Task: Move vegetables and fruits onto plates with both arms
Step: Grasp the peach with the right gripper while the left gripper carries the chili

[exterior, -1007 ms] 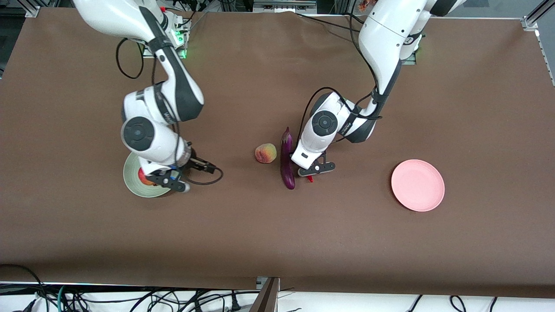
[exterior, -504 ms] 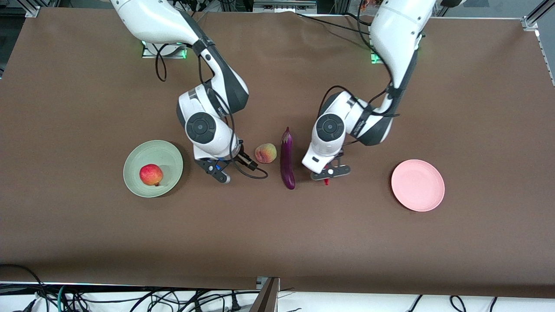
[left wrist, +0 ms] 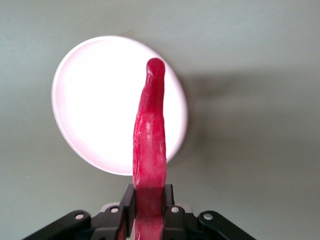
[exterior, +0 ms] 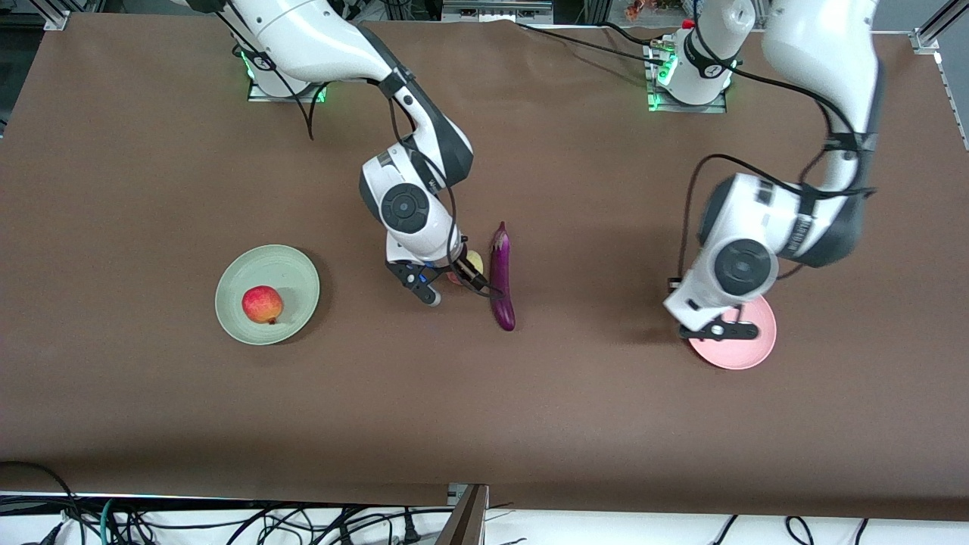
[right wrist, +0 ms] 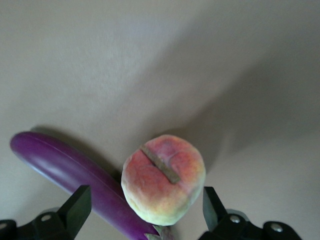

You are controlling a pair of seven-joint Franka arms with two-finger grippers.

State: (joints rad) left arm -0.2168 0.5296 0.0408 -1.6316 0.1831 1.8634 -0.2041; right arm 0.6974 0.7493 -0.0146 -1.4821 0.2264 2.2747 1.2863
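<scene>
Left pincer (left wrist: 148, 212): clamped on the red chili pepper (left wrist: 149, 145), held in the air over the pale pink plate (exterior: 757, 350) toward the left arm's end of the counter (exterior: 606, 409).

Right pincer (right wrist: 142, 207): spread wide over the peach (right wrist: 163, 178), one finger on each side, not gripping it. The peach rests on the counter just beside the purple eggplant (exterior: 501, 276).

The red apple (exterior: 262, 304) lies on the mint green plate (exterior: 291, 266) toward the right arm's end.
</scene>
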